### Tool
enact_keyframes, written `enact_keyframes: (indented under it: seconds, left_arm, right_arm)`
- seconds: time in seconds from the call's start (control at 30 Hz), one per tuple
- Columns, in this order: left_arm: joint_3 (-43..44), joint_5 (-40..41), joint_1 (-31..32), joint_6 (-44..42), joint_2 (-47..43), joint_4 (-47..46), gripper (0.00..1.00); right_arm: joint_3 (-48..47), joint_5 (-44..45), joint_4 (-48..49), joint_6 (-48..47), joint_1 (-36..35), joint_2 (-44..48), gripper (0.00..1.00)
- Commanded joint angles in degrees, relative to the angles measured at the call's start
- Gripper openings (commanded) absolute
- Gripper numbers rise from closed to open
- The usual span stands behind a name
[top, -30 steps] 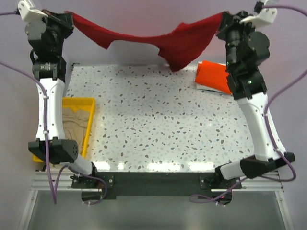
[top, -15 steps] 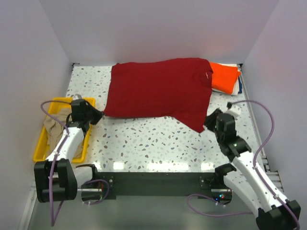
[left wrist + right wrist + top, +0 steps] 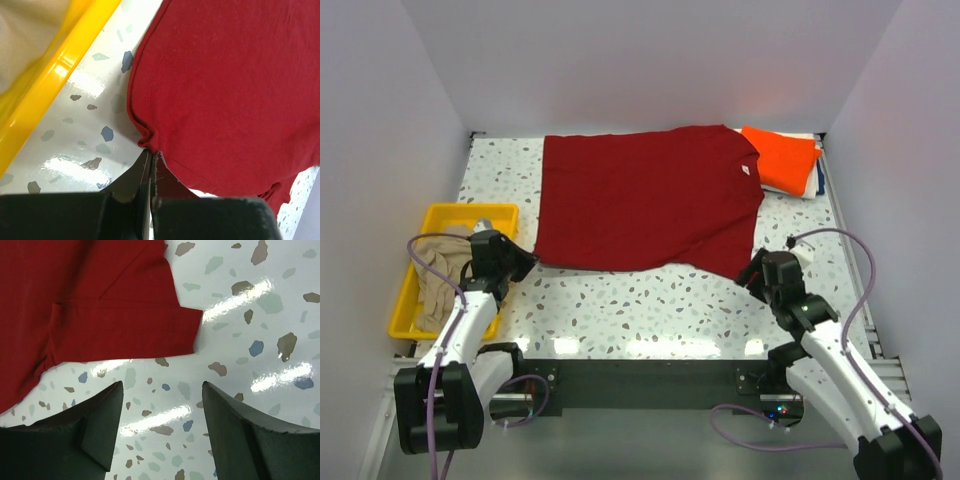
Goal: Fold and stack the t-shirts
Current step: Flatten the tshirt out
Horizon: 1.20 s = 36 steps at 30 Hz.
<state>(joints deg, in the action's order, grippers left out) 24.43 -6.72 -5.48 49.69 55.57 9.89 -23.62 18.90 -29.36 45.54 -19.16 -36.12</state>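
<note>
yellow tray (image 3: 445,210) at left of speckled table (image 3: 640,295)

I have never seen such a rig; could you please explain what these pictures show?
These are two robot arms, the left arm and the right arm, bolted at the near edge of a speckled table. The wide picture comes from a fixed camera above and behind them; the two close-ups come from a camera on each wrist. A dark red t-shirt lies spread flat, a folded orange t-shirt sits at the far right corner, and a beige t-shirt lies crumpled in a yellow tray on the left. The left gripper is shut, pinching the red shirt's near left corner. The right gripper is open over bare table beside a sleeve, holding nothing.
</note>
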Motion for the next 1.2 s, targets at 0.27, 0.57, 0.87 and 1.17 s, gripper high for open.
enact_keyframes:
  seconds: [0.27, 0.57, 0.87, 1.17]
  left_arm:
    - [3.96, 2.06, 0.11, -4.16, 1.64, -0.66, 0.00]
    - [4.23, 0.57, 0.11, -4.60, 1.47, -1.63, 0.00]
    - [4.49, 0.66, 0.03, -5.22, 1.82, -1.37, 0.00]
    - [3.70, 0.83, 0.03, -5.22, 1.82, -1.63, 0.00]
  right_arm:
    - [-14.09, 5.63, 7.04, -5.02, 2.45, -28.03, 0.60]
    - [-8.20, -4.11, 14.85, -5.02, 13.17, -30.94, 0.56]
    - [-6.00, -13.18, 20.75, -1.86, 17.75, -36.30, 0.46]
    - [-4.51, -16.43, 21.37, -0.10, 18.72, -34.28, 0.28]
